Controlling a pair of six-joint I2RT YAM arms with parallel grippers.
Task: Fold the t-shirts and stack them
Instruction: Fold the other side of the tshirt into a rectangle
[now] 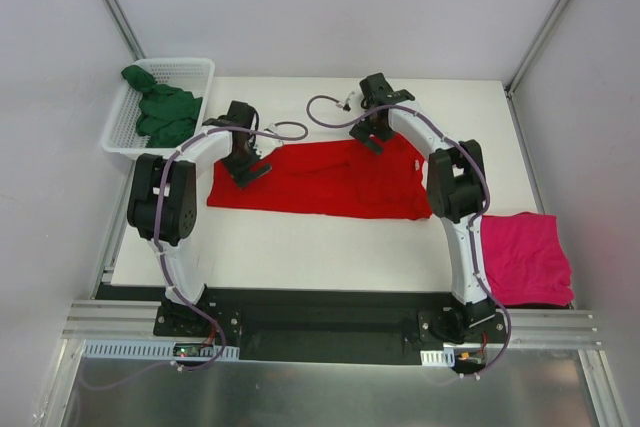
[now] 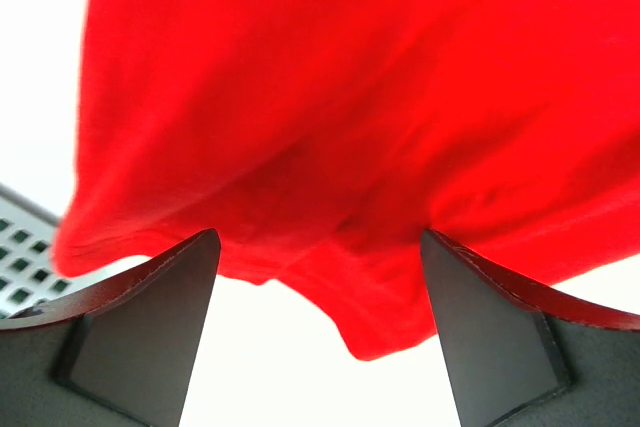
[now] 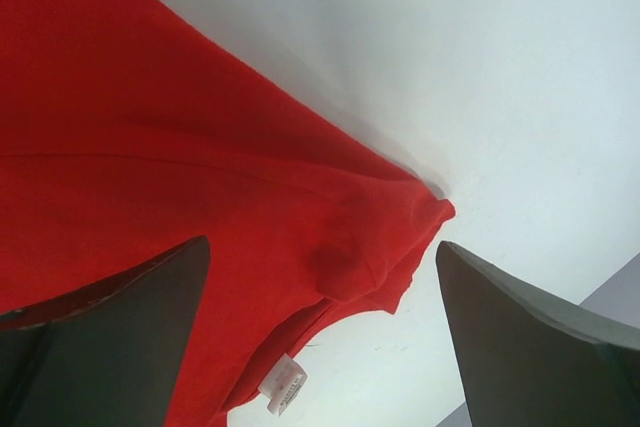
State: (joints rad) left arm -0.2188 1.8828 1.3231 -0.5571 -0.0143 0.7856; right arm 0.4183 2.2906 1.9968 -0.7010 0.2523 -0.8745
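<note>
Red shirt [image 2: 330,97] was blurred, cut by the left wrist view's edges, its white label [image 3: 283,387] too small to read, pink shirt [image 1: 525,257] partly hid behind right arm [image 1: 465,247], basket [image 2: 20,267] showed only a corner.

**No legible writing in view**

No word, number or brand can be read in any view. The only label is a small white tag [image 3: 283,384] sewn at the edge of the red t-shirt [image 3: 150,197], seen from the right wrist. Its print is too small and blurred to read.

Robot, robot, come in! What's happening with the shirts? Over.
Left end effector open, right end effector open, both at the red t-shirt. Nothing gripped. Green t-shirt in basket, pink t-shirt aside. Nothing in the way.
</note>
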